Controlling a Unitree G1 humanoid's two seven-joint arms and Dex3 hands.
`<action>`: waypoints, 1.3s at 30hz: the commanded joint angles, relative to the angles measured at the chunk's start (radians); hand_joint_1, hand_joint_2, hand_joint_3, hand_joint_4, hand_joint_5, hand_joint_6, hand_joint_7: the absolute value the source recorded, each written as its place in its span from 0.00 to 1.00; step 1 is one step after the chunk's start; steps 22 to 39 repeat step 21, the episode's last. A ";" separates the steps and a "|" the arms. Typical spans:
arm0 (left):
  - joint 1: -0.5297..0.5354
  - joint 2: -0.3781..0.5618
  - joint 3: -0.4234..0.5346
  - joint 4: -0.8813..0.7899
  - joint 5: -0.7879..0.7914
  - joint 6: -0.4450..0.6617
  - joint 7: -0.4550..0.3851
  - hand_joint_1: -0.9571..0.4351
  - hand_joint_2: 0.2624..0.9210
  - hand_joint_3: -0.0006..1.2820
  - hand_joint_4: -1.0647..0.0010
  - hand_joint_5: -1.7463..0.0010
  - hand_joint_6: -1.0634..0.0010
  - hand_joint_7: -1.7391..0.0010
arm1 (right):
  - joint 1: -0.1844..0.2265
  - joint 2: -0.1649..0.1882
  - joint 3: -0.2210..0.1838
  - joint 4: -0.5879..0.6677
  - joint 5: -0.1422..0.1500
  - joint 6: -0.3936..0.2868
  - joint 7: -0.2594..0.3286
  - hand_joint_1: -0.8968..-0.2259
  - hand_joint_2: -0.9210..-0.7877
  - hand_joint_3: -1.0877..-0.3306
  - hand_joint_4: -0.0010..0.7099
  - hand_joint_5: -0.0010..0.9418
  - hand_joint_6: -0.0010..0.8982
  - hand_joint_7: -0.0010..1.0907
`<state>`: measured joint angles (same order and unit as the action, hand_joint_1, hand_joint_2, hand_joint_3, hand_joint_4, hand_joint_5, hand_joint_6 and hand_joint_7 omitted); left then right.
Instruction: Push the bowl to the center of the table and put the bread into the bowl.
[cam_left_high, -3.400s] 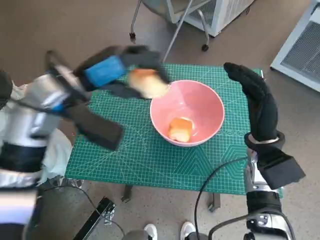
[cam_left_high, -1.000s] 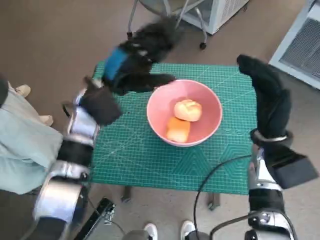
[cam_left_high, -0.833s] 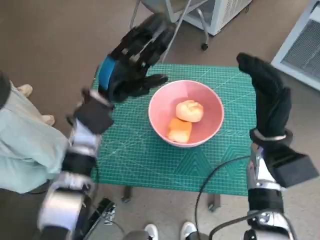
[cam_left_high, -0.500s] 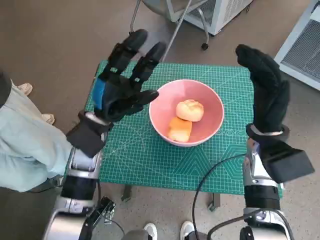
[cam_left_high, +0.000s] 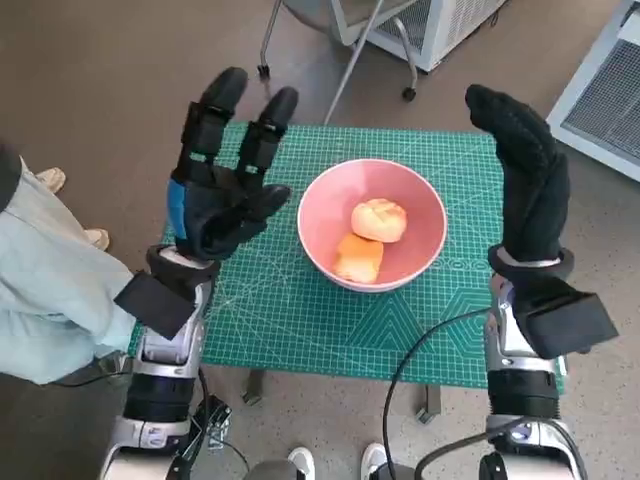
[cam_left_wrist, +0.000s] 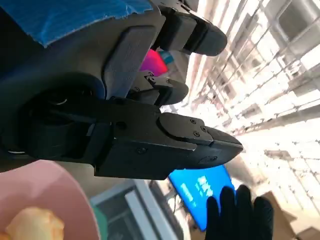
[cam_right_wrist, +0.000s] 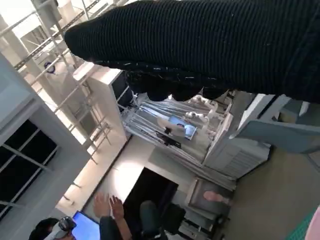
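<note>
With both bread rolls (cam_left_high: 377, 219) lying in my pink bowl (cam_left_high: 325, 205) at mid-frame on the green mat (cam_left_high: 300, 320), my left hand (cam_left_high: 218, 190) and right hand (cam_left_high: 528, 180) hang spread and empty beside it; the rolls look light, soft, best cupped gently.

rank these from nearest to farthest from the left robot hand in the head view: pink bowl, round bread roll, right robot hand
1. Pink bowl, its rim just beside the left robot hand.
2. Round bread roll, inside the bowl, past the near rim.
3. Right robot hand, across the bowl at the table's far side.
</note>
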<state>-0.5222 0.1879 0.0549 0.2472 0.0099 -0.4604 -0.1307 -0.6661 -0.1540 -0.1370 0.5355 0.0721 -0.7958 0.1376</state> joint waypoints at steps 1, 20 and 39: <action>0.016 -0.008 -0.002 -0.020 0.021 -0.008 0.024 0.67 1.00 0.05 0.77 0.80 0.89 0.60 | 0.009 -0.007 0.003 -0.004 -0.004 0.021 -0.002 0.46 0.00 0.37 0.52 0.01 0.04 0.73; 0.020 -0.009 -0.020 -0.029 0.029 0.006 0.023 0.69 1.00 0.05 0.77 0.81 0.90 0.59 | 0.021 -0.014 0.001 -0.019 0.009 0.022 0.011 0.46 0.00 0.37 0.52 0.01 0.04 0.72; 0.021 -0.009 -0.021 -0.030 0.028 0.006 0.021 0.69 1.00 0.05 0.77 0.81 0.90 0.59 | 0.020 -0.014 0.000 -0.017 0.010 0.021 0.012 0.46 0.00 0.37 0.52 0.01 0.04 0.72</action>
